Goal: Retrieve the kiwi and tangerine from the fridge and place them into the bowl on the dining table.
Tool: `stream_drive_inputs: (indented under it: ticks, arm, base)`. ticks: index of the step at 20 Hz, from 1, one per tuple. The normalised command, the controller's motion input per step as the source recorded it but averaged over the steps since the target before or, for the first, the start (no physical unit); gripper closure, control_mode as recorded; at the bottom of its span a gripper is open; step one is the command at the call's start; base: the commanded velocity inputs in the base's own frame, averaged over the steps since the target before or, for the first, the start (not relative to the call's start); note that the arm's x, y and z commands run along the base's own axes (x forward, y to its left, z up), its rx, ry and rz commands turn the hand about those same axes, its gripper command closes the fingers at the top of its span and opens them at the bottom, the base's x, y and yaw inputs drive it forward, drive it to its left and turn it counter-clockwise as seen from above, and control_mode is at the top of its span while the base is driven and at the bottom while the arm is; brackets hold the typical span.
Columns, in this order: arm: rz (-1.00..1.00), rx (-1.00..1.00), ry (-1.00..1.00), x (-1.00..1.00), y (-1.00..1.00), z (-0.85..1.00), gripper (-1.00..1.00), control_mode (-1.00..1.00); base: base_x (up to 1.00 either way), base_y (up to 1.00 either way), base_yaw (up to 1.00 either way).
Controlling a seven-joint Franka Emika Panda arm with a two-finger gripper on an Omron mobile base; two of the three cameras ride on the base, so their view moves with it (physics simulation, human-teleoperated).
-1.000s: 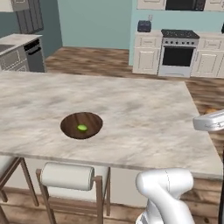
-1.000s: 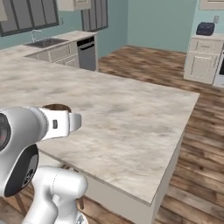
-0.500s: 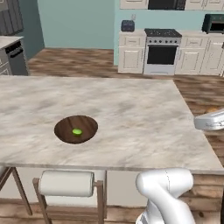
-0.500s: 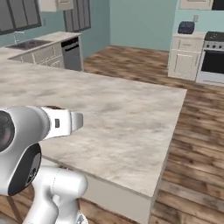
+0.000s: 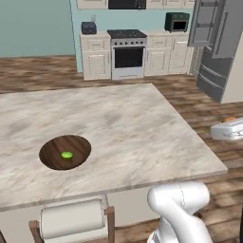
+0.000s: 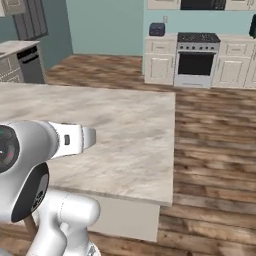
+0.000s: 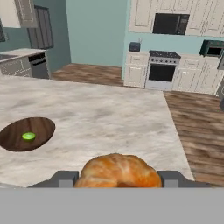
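The gripper (image 7: 117,183) has its two fingers clamped on the tangerine (image 7: 120,172), held out past the right-hand edge of the dining table (image 5: 123,128). On the tabletop, the bowl (image 5: 65,152) holds the kiwi (image 5: 67,154). Beyond the table's far right corner stands the fridge (image 5: 219,45), one door open.

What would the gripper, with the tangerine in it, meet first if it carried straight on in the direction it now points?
Probably the dining table. The gripper, shut on the tangerine, points slightly downward across the stone top, right of the bowl holding the kiwi. Depth is unclear; it might pass over towards the stove.
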Motion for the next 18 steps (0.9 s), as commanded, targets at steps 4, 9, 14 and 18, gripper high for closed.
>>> stream_drive_inputs:
  ticks: [4,9,14,18]
  arm:
    - [0.0,0.0,0.0,0.0,0.0,0.0,1.0,1.0]
    - [0.0,0.0,0.0,0.0,0.0,0.0,1.0,1.0]
    - [0.0,0.0,0.0,0.0,0.0,0.0,1.0,1.0]
    - [0.0,-0.01,0.08,0.15,0.41,0.0,1.0,-1.0]
  base:
    - [0.24,0.99,-0.41]
    - [0.2,0.49,-0.2]
    - [0.26,0.17,-0.06]
    - [0.0,0.0,0.0]
